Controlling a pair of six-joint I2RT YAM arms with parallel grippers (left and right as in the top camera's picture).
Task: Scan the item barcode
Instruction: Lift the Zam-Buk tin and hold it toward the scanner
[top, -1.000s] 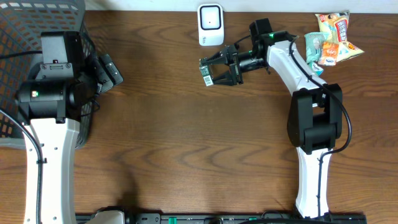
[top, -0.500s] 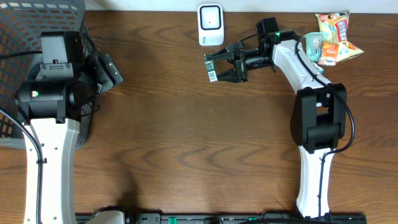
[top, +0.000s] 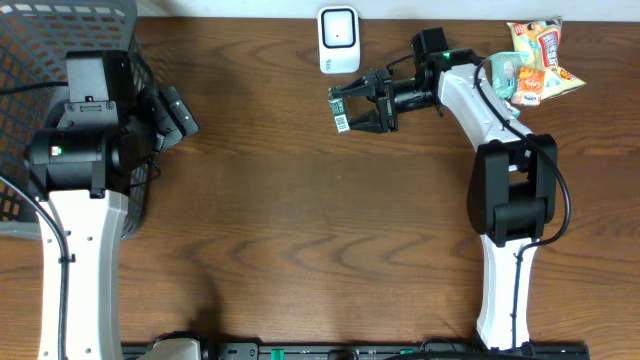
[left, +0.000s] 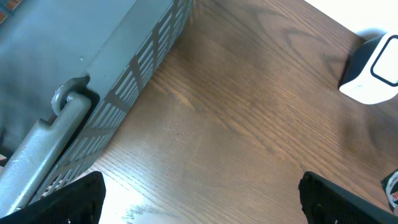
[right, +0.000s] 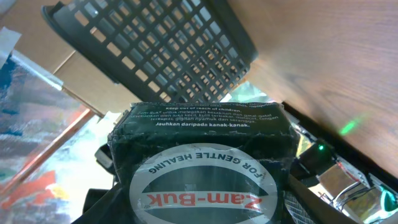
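Note:
The item is a small dark green Zam-Buk box (top: 343, 106), held above the table with my right gripper (top: 358, 104) shut on it. It hangs just below and in front of the white scanner (top: 339, 40) at the table's back edge. A white barcode label (top: 341, 122) shows on the box's near end. In the right wrist view the box (right: 202, 155) fills the space between the fingers, its oval label facing the camera. My left gripper (top: 172, 110) stands open and empty beside the basket; its black fingertips (left: 68, 202) sit wide apart over bare wood.
A dark grey mesh basket (top: 60, 40) fills the back left corner, right next to the left arm. Several snack packets (top: 535, 60) lie at the back right, behind the right arm. The scanner (left: 373, 68) also shows at the right edge of the left wrist view.
A second ago the right gripper shifted slightly right and back towards the scanner with the box; it has held still since. The left arm has not moved.

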